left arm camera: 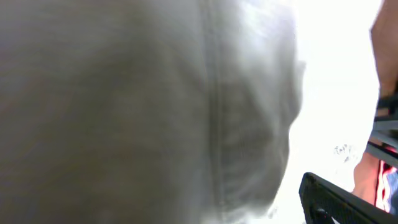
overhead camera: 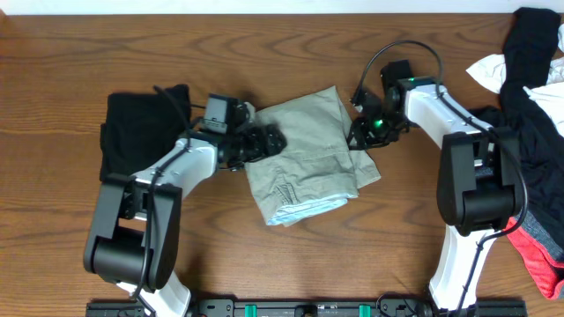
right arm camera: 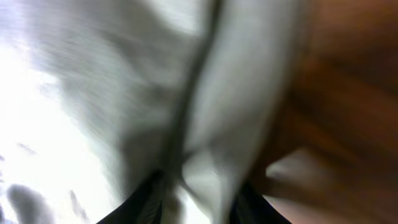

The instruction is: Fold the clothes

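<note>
Flanking the shorts (overhead camera: 304, 154), left hand (overhead camera: 267, 141) gapes wide at one edge, right hand (overhead camera: 361, 134) pinches the opposite edge

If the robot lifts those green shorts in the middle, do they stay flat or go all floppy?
Probably floppy: the shorts lie in soft creased folds, so the layers would likely droop open. They look thin, so probably light. Pushed across the wooden table, they might bunch up rather than slide whole.
</note>
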